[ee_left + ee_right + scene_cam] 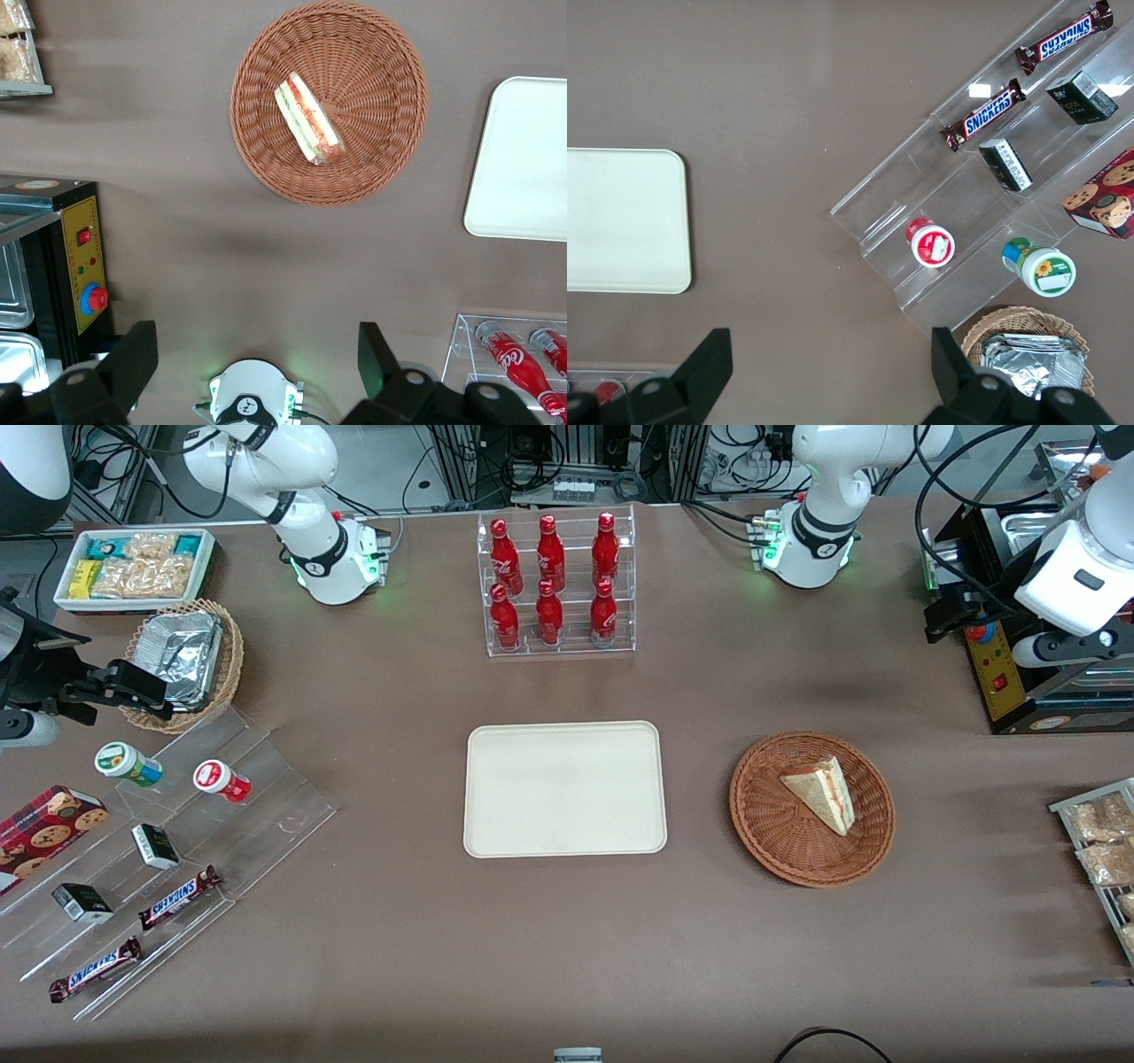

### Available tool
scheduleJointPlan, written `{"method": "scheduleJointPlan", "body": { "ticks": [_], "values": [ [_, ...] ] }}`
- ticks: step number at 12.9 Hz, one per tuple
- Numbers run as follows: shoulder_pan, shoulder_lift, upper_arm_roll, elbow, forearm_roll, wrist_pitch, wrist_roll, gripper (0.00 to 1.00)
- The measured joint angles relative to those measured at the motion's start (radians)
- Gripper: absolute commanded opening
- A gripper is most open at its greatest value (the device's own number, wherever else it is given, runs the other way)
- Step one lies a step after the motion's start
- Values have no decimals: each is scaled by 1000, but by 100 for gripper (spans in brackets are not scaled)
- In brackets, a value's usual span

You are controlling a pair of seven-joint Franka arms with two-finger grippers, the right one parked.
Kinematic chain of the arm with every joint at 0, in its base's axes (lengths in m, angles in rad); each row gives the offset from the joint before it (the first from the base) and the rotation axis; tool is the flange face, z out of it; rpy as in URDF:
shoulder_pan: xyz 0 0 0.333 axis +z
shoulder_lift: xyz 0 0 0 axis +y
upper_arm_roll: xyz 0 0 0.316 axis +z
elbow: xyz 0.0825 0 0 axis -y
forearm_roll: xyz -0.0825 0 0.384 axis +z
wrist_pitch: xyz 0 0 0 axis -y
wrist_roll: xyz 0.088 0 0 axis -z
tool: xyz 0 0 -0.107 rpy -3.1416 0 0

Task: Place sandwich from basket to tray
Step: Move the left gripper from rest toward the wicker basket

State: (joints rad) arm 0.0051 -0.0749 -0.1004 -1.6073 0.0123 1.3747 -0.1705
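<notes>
The sandwich (822, 790) (307, 118), a pale bread wedge with red and green filling, lies in the round reddish-brown wicker basket (771, 824) (372, 106). The cream tray (564, 788) (523, 159) lies bare beside the basket, toward the parked arm's end. My left gripper (941, 615) (255, 354) hangs high over the table at the working arm's end, farther from the front camera than the basket and well apart from it. Its fingers (133, 354) stand wide open with nothing between them.
A clear rack of red bottles (556, 584) (523, 354) stands farther from the front camera than the tray. A black control box with a red button (1001, 664) (80, 274) sits off to the side of the gripper. A rack of bagged snacks (1103, 850) lies at the working arm's end.
</notes>
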Motion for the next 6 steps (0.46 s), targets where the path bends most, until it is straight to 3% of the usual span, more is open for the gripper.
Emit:
{"method": "scheduleJointPlan", "body": {
  "ticks": [6],
  "values": [
    [10,0,1,-34,0,1,0,100]
  ]
}}
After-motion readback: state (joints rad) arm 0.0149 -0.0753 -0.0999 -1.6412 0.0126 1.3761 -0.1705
